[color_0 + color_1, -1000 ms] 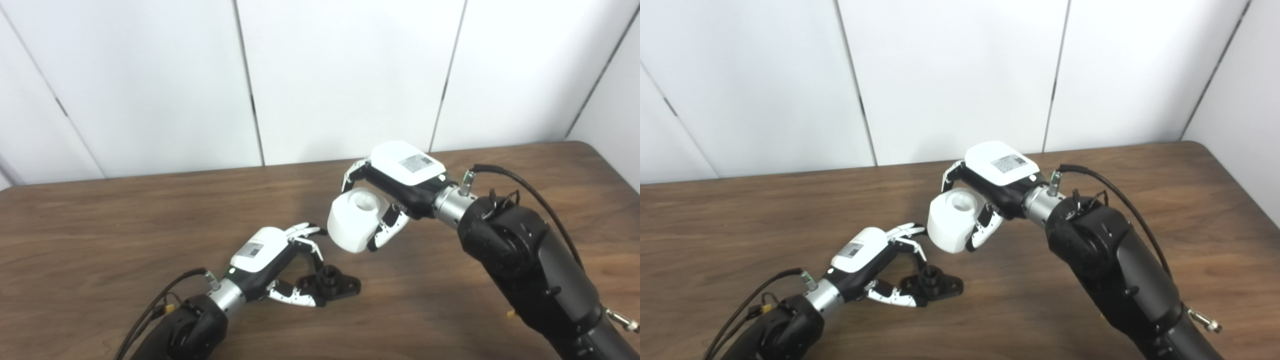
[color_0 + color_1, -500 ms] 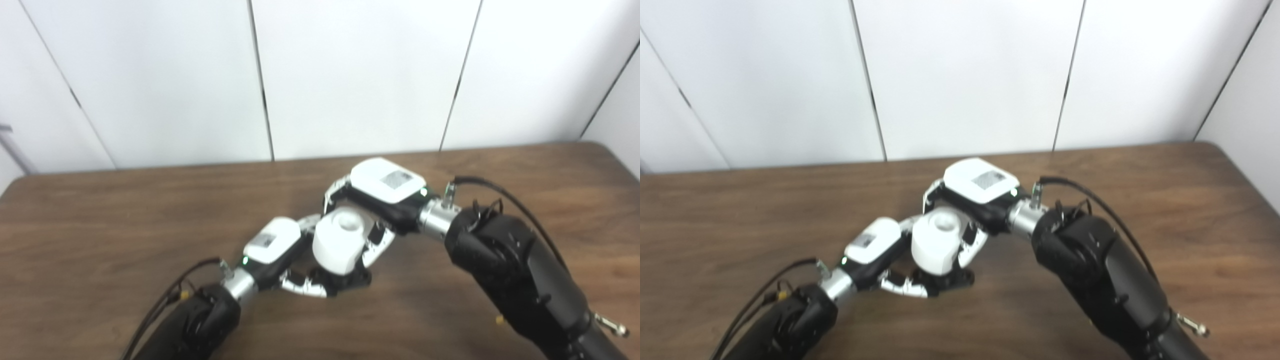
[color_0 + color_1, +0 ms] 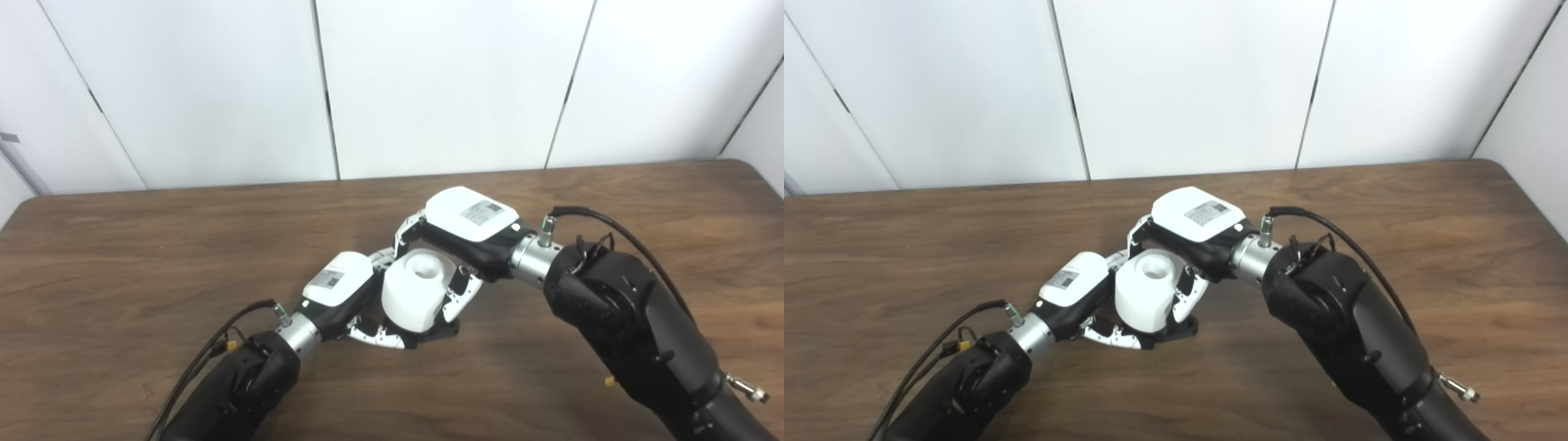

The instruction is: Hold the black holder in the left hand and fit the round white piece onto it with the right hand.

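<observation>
The round white piece (image 3: 415,296), a thick cylinder with a hole in its top, stands upright over the black holder (image 3: 442,331). Only the holder's base shows, at the piece's lower right on the table. My right hand (image 3: 468,228) is shut on the white piece, fingers down both its sides. My left hand (image 3: 343,291) reaches in from the lower left and is shut on the holder; its fingertips (image 3: 380,337) curl under the piece's near side. In the right eye view the piece (image 3: 1146,296) hides most of the holder (image 3: 1182,330).
The brown wooden table (image 3: 122,257) stretches to both sides, its back edge against white wall panels (image 3: 441,86). A black cable (image 3: 618,229) loops off the right wrist, and another cable (image 3: 208,358) trails from the left wrist.
The camera shifted. My right hand carried the white piece down and to the left, from above the table onto the holder. My left hand kept hold of the holder.
</observation>
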Action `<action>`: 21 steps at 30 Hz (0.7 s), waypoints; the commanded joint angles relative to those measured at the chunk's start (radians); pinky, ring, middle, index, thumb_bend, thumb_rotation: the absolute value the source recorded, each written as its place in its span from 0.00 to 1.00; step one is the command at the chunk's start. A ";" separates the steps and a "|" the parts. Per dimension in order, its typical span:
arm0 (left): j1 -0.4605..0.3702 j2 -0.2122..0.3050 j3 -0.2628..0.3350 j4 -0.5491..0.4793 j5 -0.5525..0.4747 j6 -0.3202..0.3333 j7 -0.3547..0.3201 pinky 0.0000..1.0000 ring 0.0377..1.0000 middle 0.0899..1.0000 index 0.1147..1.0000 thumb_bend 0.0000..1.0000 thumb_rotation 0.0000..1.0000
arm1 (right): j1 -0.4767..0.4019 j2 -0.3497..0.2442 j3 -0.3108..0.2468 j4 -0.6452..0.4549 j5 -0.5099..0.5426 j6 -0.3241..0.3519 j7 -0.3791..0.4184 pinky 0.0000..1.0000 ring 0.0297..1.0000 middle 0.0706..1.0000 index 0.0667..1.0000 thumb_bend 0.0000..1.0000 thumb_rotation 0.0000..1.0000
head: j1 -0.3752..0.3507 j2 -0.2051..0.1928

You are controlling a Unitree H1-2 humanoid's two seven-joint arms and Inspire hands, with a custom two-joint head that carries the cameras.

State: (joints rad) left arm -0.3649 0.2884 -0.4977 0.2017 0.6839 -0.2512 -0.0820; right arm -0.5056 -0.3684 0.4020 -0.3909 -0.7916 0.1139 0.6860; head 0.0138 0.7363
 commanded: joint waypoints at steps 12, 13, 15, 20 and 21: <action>0.034 0.012 -0.038 0.021 0.032 0.044 -0.083 0.75 0.93 0.87 0.42 0.52 0.07 | -0.034 -0.002 -0.015 0.008 0.004 -0.031 -0.020 0.60 0.75 0.71 0.44 0.53 0.14 | 0.001 0.008; 0.034 0.012 -0.038 0.021 0.030 0.043 -0.084 0.75 0.93 0.87 0.42 0.52 0.07 | -0.037 -0.002 -0.015 0.011 0.002 -0.031 -0.021 0.61 0.75 0.71 0.44 0.53 0.14 | 0.001 0.008; 0.035 0.013 -0.037 0.017 0.026 0.047 -0.091 0.75 0.93 0.87 0.42 0.52 0.07 | -0.041 -0.002 -0.017 0.016 -0.001 -0.032 -0.024 0.61 0.75 0.71 0.44 0.53 0.14 | 0.002 0.010; 0.038 0.014 -0.037 0.009 0.021 0.058 -0.101 0.75 0.93 0.88 0.42 0.52 0.07 | -0.051 0.004 -0.031 0.023 0.003 -0.020 -0.027 0.63 0.76 0.71 0.44 0.53 0.14 | 0.004 0.013; 0.037 0.015 -0.038 0.008 0.024 0.057 -0.100 0.75 0.93 0.88 0.42 0.52 0.07 | -0.054 0.005 -0.034 0.024 0.003 -0.018 -0.028 0.63 0.76 0.72 0.44 0.53 0.14 | 0.004 0.013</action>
State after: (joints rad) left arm -0.3623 0.2894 -0.5002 0.1851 0.6823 -0.2316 -0.0941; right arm -0.5052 -0.3678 0.3899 -0.3495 -0.7930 0.1080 0.6865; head 0.0169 0.7486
